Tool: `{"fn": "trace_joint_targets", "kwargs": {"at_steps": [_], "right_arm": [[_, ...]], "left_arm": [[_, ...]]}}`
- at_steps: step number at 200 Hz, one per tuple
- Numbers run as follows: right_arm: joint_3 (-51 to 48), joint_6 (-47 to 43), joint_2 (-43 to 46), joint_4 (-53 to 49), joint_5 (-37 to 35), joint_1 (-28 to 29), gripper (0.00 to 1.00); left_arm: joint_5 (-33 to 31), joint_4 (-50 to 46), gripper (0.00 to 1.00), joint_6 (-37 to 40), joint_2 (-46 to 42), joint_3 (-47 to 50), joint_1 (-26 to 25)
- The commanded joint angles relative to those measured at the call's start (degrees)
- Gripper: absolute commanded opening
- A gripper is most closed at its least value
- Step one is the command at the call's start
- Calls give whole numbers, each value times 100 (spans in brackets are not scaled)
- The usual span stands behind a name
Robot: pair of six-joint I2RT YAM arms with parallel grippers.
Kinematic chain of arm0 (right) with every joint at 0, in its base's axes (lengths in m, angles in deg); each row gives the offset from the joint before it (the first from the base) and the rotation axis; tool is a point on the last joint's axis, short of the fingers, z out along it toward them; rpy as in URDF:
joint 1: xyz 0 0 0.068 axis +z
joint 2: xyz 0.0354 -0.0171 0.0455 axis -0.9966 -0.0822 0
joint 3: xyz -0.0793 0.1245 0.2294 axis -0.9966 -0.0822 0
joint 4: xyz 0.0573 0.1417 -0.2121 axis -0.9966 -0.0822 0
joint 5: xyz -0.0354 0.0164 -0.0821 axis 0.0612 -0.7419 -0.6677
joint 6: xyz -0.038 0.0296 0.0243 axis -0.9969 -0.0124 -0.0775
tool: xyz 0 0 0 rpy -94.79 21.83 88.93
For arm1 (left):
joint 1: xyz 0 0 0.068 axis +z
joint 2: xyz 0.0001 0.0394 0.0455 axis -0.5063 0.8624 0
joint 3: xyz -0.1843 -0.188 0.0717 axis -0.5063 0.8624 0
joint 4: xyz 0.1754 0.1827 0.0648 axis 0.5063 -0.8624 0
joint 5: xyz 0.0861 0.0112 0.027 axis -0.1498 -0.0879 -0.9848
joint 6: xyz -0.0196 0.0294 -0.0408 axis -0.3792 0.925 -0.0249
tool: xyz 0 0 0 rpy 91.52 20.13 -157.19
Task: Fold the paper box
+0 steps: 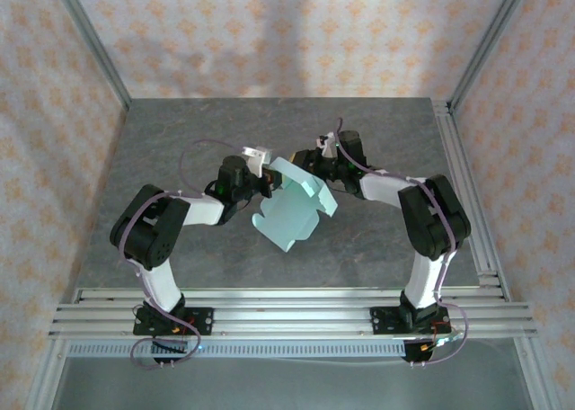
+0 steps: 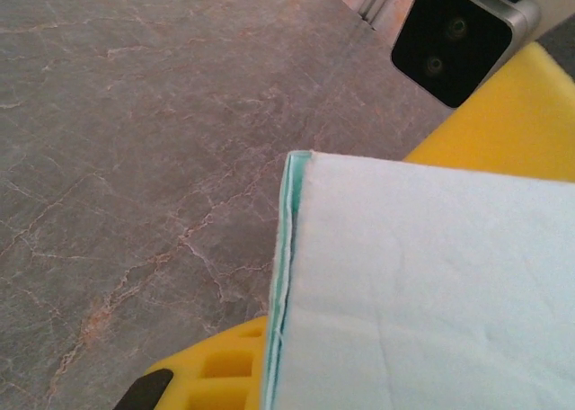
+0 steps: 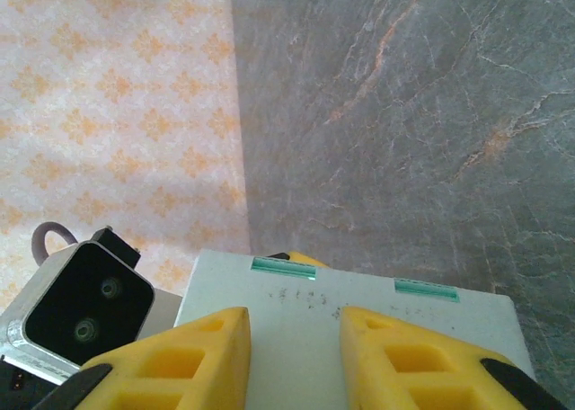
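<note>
In the top external view, the paper box (image 1: 292, 208) sits at the centre of the frame. It is a pale mint-green sheet with notched tabs along its lower left edge, held at a tilt over the grey marbled table (image 1: 180, 131). The left gripper (image 1: 264, 184) meets its upper left edge and the right gripper (image 1: 312, 164) meets its upper right corner. Both arms bend inward from the bottom of the frame. At this size the spacing of either pair of fingers cannot be read.

In the left wrist view, the box covers the lower right of the frame as a broad pale face, with its doubled green edge running down the middle. One yellow finger (image 2: 211, 369) shows at the bottom, right against that edge. Its partner is hidden by the card, so whether this claw is clamped cannot be told. Another yellow pad (image 2: 517, 113) sits at the right edge, beneath a black two-lens camera (image 2: 454, 41) in the upper right.

In the right wrist view, two yellow fingers (image 3: 189, 356) rise from the bottom edge, spread with a clear gap and nothing pinched between them. The flat face of the box lies behind them across the lower centre, with two green slots along its far edge. A second black camera (image 3: 85, 307) sits at the lower left, and a patterned wall (image 3: 117, 113) fills the upper left.
</note>
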Motion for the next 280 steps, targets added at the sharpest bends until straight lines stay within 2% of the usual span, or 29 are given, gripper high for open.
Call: {"fn": "trace_joint_targets", "kwargs": {"at_steps": [1,19,50,80,96,144,178,223,246,280], "right_arm": [[-82,35,-51,282,557,425,33],[32,-373,70,-277,446,387,34],[134,-1079,436,-1338,-159,24,45],[340,-1946,877,-2519,-872,-382,64],[499,-2432,1111,-3130,-1285,-501,71],[585,-3160,1615,-3902,-2188,-653,75],[202,-3252,2112,-3453,-2789,-652,74],[-324,-2764,2765,-2937,-3491,-784,72],[-819,-2211,3125,-2374,-3360,-940,71],[-1440,-1353,3430,-1358,-2689,-991,69]], "left_arm": [[-499,-49,0,-201,92,-409,22],[-557,-64,0,-166,71,-368,23],[-579,-247,0,93,-90,-237,31],[-706,-694,0,455,-375,-124,70],[-786,-1044,0,653,-611,-92,125],[-1342,-2857,0,1082,-1392,-239,301],[-1653,-3222,0,689,-1747,-170,417],[-1817,-1927,0,-566,-1749,294,531],[-1674,-1390,0,-1223,-1697,311,556],[-1231,-824,0,-2142,-1410,79,563]]}}
